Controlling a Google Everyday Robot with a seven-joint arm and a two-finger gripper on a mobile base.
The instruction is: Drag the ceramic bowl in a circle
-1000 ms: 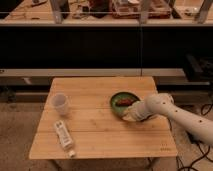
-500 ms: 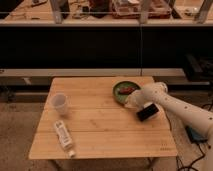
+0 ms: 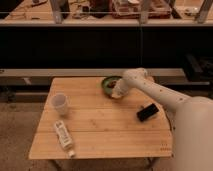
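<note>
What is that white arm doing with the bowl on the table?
A robot's white arm reaches over a wooden table, its gripper shut on the near rim of a dark green ceramic bowl at the far edge. It seems to be dragging the bowl around. A white cup, a lying bottle and a black object sit apart, untouched.

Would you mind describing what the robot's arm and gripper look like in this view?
The arm is smooth, rounded and off-white, built of thick tubular segments that widen toward the lower right corner. A row of small dark dots runs along its forearm. The gripper, the same pale colour and shut, is at the ceramic bowl near the table's far edge. No loose cables or lettering can be made out.
</note>
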